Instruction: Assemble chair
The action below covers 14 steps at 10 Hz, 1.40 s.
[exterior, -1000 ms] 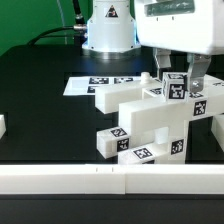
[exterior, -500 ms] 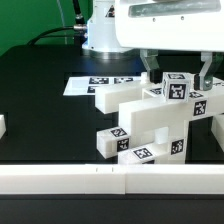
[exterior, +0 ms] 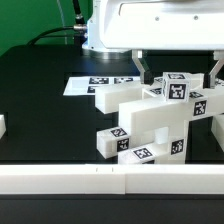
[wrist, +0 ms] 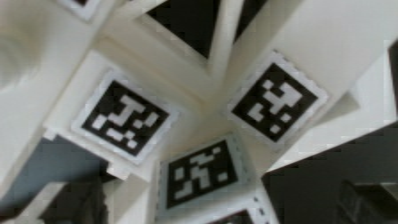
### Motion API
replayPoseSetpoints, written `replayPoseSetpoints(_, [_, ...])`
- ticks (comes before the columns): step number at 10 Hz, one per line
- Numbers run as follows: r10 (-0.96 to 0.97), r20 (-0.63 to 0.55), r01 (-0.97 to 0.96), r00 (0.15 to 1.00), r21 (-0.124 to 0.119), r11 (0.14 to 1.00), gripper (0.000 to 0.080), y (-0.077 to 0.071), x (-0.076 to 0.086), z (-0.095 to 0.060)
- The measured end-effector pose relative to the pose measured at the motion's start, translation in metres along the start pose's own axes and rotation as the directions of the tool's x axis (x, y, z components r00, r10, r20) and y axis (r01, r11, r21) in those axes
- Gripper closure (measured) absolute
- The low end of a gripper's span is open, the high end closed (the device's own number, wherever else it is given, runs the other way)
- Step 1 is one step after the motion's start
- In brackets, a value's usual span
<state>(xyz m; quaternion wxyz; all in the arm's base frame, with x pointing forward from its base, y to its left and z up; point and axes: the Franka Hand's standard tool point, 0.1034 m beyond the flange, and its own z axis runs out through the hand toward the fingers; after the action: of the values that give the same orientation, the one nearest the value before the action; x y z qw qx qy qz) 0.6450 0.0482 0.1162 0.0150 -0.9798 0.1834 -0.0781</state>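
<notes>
Jaws spread, our gripper (exterior: 177, 70) hovers over the chair (exterior: 150, 120) near the desk's front edge; we judge it rigid, smooth, best pinched across a bar.

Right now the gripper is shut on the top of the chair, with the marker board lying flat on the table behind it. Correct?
Not quite. The exterior view shows the gripper open, its fingers spread above the chair and holding nothing. The marker board does lie flat on the table behind the chair.
</notes>
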Motion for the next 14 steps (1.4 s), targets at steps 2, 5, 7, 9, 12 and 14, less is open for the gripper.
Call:
replayPoseSetpoints(2, [-0.139,-0.001,0.139,0.99,-0.005,0.99,0.0151,0.0014,0.0008,-0.0001])
replayPoseSetpoints(5, [-0.244,-0.002,0.244,0.97,-0.012,0.97,0.0181,0.0028,0.0016,-0.0001])
replayPoseSetpoints(7, [-0.243,-0.002,0.243,0.97,-0.011,0.97,0.0485,0.0028,0.0016,-0.0001])
replayPoseSetpoints(9, [-0.22,-0.002,0.22,0.976,-0.011,0.976,0.0514,0.0029,0.0017,-0.0002])
replayPoseSetpoints(12, [-0.081,-0.003,0.081,0.997,-0.009,0.997,0.0513,0.0025,0.0015,-0.0002])
replayPoseSetpoints(14, [0.062,-0.005,-0.062,0.998,-0.008,0.998,0.0513,0.0025,0.0015,-0.0002])
